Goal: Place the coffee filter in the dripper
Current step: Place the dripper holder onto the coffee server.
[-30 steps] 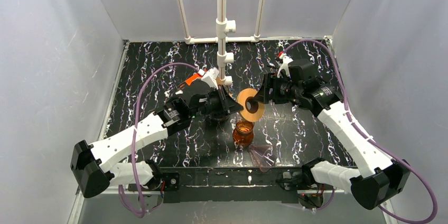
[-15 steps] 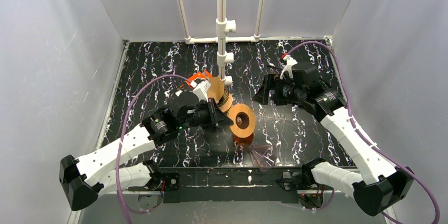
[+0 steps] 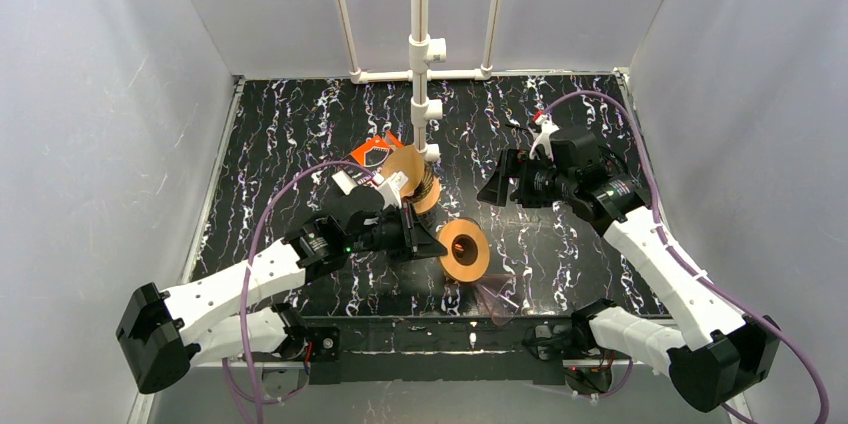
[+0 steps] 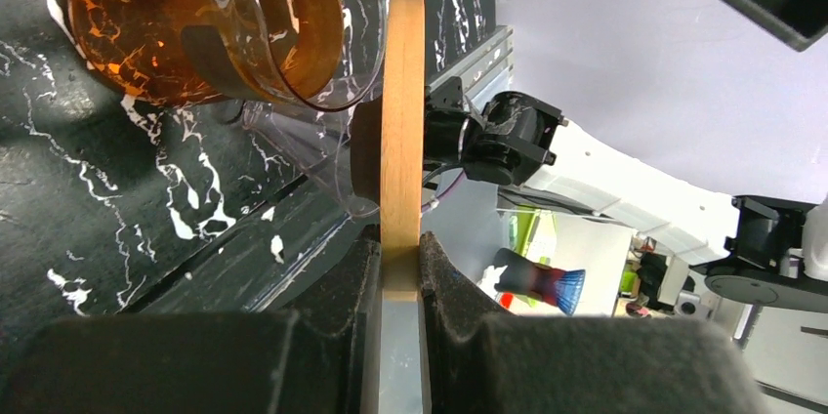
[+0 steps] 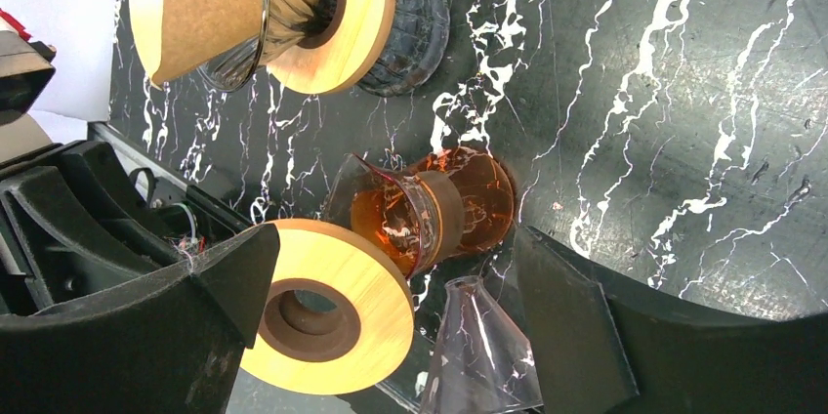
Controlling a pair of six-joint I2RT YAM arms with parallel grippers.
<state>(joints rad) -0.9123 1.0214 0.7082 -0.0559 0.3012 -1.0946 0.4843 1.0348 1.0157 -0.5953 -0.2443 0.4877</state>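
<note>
My left gripper is shut on the rim of a wooden ring with a dark inner collar, held on edge above the amber glass cup. The left wrist view shows the ring edge-on between the jaws, and the right wrist view shows it face-on. The brown paper coffee filter sits tilted in a glass dripper with its own wooden collar behind my left gripper. My right gripper is open and empty, to the right of both.
A clear plastic cone lies near the table's front edge, also in the right wrist view. A white pipe stand rises at the back centre. An orange and white packet lies left of the filter.
My left gripper has carried the wooden ring away from my right gripper, toward the near edge and over the amber cup. My right gripper has opened wider and barely moved.
</note>
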